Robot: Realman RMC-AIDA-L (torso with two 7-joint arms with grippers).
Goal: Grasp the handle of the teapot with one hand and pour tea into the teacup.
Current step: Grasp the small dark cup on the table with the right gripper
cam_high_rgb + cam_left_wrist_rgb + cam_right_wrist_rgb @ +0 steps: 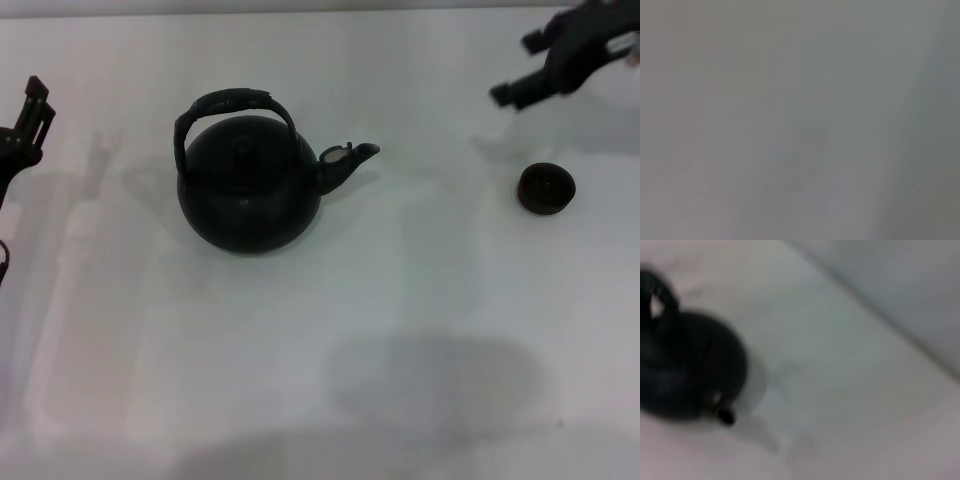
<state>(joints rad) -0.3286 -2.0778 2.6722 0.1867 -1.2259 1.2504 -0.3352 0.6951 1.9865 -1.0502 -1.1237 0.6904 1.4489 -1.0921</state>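
Head view: white tabletop [300, 380], teapot [250, 185] upright, teacup [546, 188] well apart; right gripper [525, 70] spread, empty; left gripper [30, 120] aperture indeterminate.

A white table [420, 300] is filling nearly the whole head view, its surface smooth and faintly glossy. Soft light is falling from above, laying pale grey shadows across it: a broad one [440, 385] is spreading near the front, right of centre, and fainter streaks are running along the left side. At the far edge a thin grey strip [300, 4] is showing. The left wrist view is showing only plain grey.
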